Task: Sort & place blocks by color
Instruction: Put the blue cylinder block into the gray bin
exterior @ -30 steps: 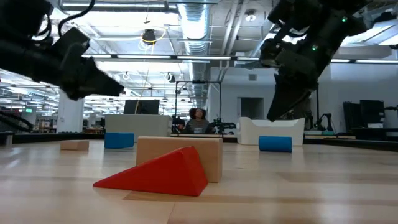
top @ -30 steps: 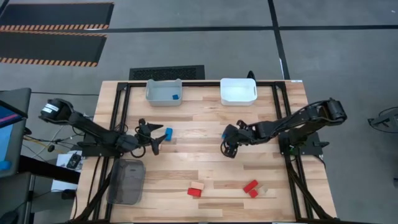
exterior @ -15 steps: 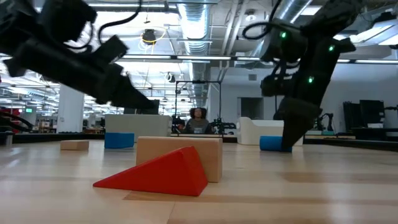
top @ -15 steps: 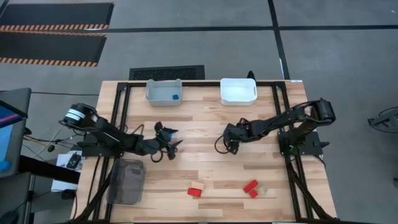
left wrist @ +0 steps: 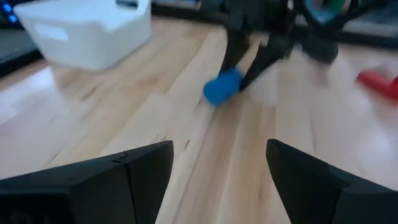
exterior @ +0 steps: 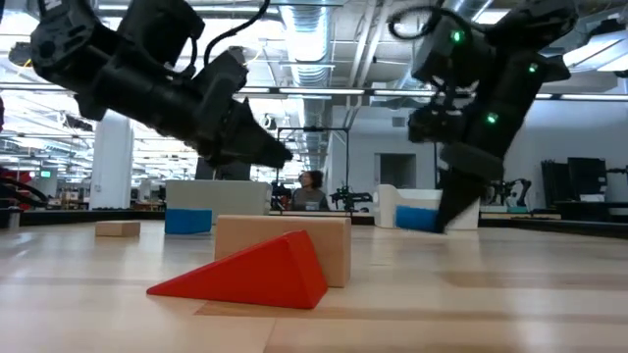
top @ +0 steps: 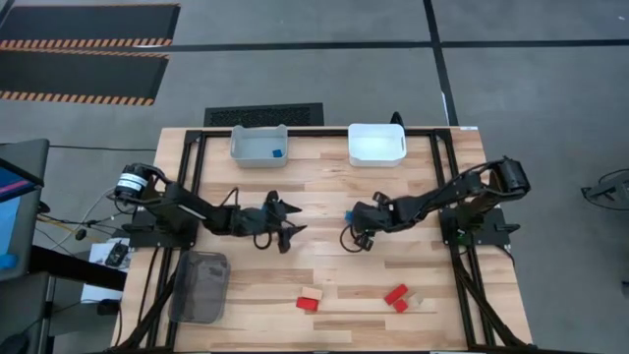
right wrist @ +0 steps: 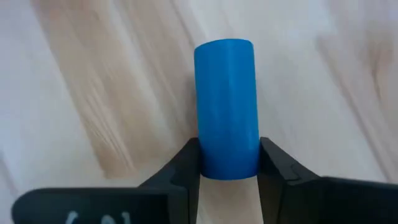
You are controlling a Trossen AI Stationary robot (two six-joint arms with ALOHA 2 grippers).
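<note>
A blue cylinder (right wrist: 227, 106) lies on its side on the table's middle; it also shows in the left wrist view (left wrist: 222, 86) and the low view (exterior: 414, 220). My right gripper (top: 354, 234) is shut on it. My left gripper (top: 287, 234) is open and empty, just left of the cylinder and above the table. A blue cuboid (exterior: 188, 221) rests flat on the table; in the high view my left arm hides it. A red wedge (top: 307, 304) leans against a tan block (top: 315, 295) near the front edge. My right gripper pinches the blue cylinder's round side near one end (right wrist: 205, 163) between its two fingers. The fingers (right wrist: 277, 168) slant down from the table's right side and lie across the cylinder. The cylinder lies level, on or just above the table.
A grey bin (top: 246, 154) holding a blue block (top: 278, 153) and a white bin (top: 376, 154) stand at the far edge. A dark mesh bin (top: 200, 285) lies at the front left. Red blocks (top: 396, 295) and a tan piece (top: 415, 298) lie at the front right.
My left gripper has gone toward the table's right edge, past the blue cuboid and toward the blue cylinder. My right gripper has come down to the table over the cylinder.
</note>
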